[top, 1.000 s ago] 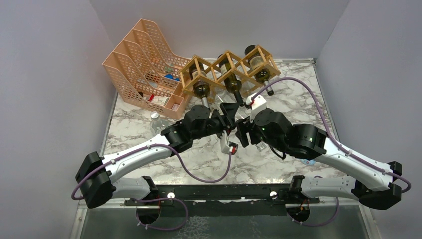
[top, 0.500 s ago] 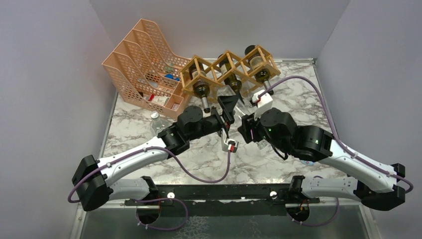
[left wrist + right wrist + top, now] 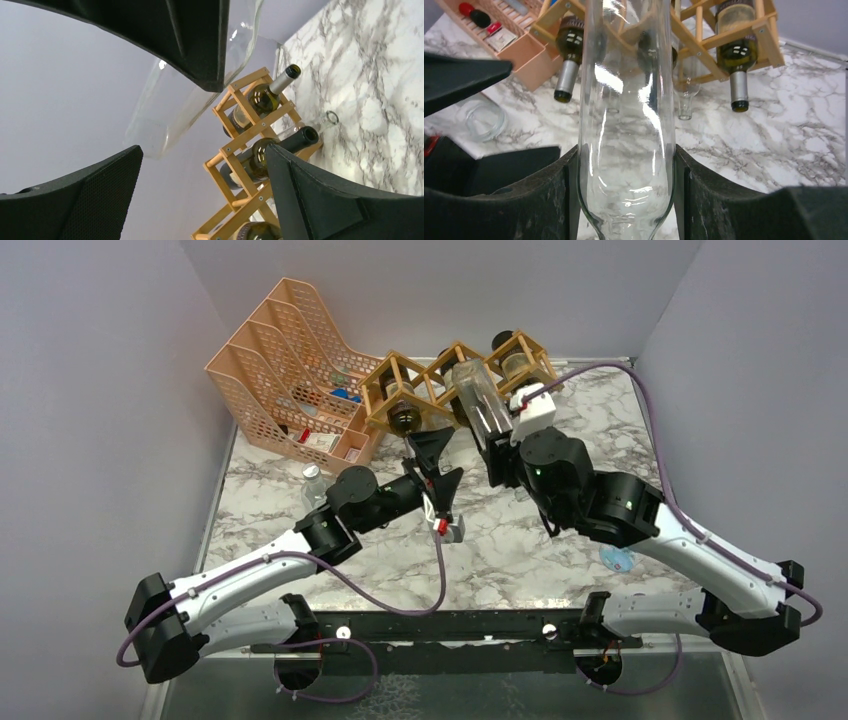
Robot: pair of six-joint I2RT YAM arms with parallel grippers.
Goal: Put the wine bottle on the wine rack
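Observation:
A clear glass wine bottle point(image 3: 478, 405) is held off the table, base pointing at the wine rack point(image 3: 388, 383), a light wooden lattice at the back. My right gripper point(image 3: 498, 453) is shut on the bottle near its shoulder. In the right wrist view both pads press the glass of the wine bottle point(image 3: 626, 125) at my right gripper point(image 3: 626, 155), with the wine rack point(image 3: 704, 37) just beyond. My left gripper point(image 3: 437, 462) stands open and empty, left of the bottle. The left wrist view shows my left gripper point(image 3: 202, 150), the wine bottle point(image 3: 165, 115) above it and the wine rack point(image 3: 250, 130).
Dark bottles point(image 3: 405, 418) point(image 3: 515, 365) lie in the rack's cells. A peach file organizer point(image 3: 290, 370) stands left of the rack. A small clear bottle point(image 3: 313, 483) sits near the left arm. A blue object point(image 3: 617, 560) lies by the right arm.
My left gripper opened, let go and rose a little. My right gripper raised the clear bottle and carried it toward the rack.

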